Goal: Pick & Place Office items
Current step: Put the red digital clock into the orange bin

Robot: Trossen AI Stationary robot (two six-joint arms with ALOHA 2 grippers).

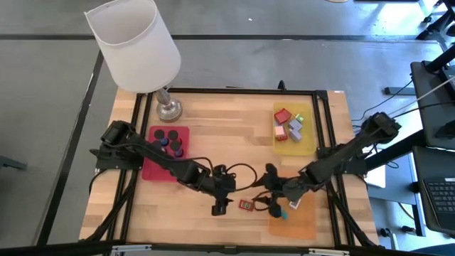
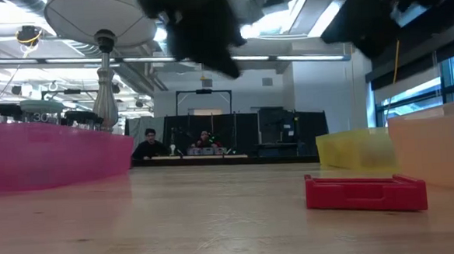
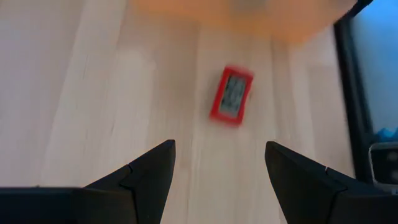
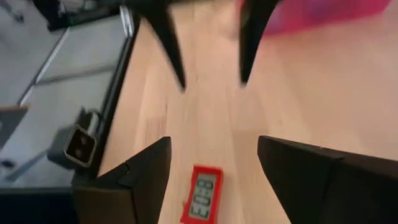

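A flat red rectangle (image 1: 247,205) with a grey face lies on the wood near the table's front edge, between my two grippers. My left gripper (image 1: 220,207) stands open just left of it and slants down toward it; in the left wrist view the red rectangle (image 3: 231,95) lies ahead of the open fingers. My right gripper (image 1: 274,207) hovers open just right of it; in the right wrist view the red rectangle (image 4: 202,202) shows low between its fingers, and my left gripper (image 4: 212,79) faces it from beyond. Neither touches the rectangle, which the low view shows flat on the table (image 2: 364,192).
A red mat (image 1: 153,169) at the left holds black and dark round pieces (image 1: 169,141). A yellow mat (image 1: 307,146) at the back right holds small blocks (image 1: 290,125). An orange mat (image 1: 298,226) at the front right holds a teal piece (image 1: 279,213). A white-shaded lamp (image 1: 135,43) stands back left.
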